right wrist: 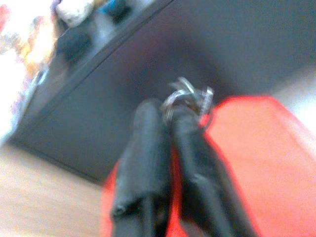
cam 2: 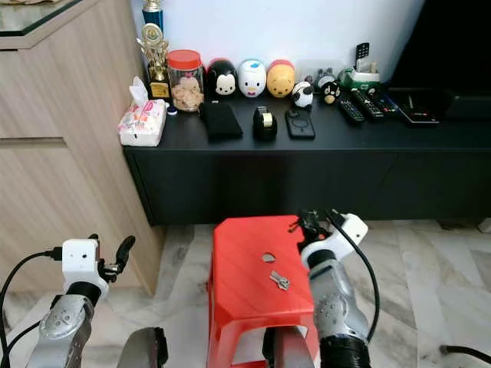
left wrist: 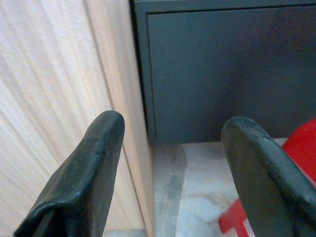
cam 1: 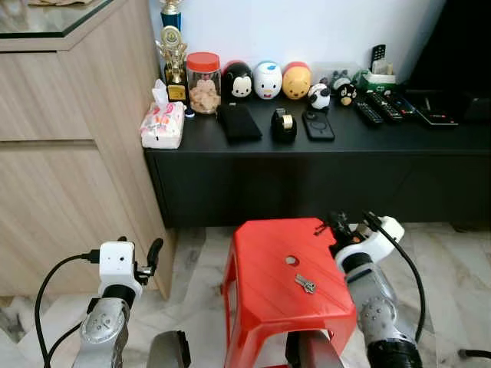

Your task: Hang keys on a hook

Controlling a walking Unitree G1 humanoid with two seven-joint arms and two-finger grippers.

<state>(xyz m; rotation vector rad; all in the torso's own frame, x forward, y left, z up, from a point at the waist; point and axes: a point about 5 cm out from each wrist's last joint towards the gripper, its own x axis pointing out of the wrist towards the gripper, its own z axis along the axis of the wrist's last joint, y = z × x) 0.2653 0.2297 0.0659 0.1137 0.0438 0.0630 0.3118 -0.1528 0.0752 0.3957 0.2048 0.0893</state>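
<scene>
Here the right gripper, clamped on the keys above the stool, gripped only their ring; they could slip. Left gripper stood apart.

No readable text anywhere. Tissue pack on the black cabinet has pink print, too small to read. Trophy base plate, jar, remotes: markings not legible. Right wrist view blurred, nothing to read there.
</scene>
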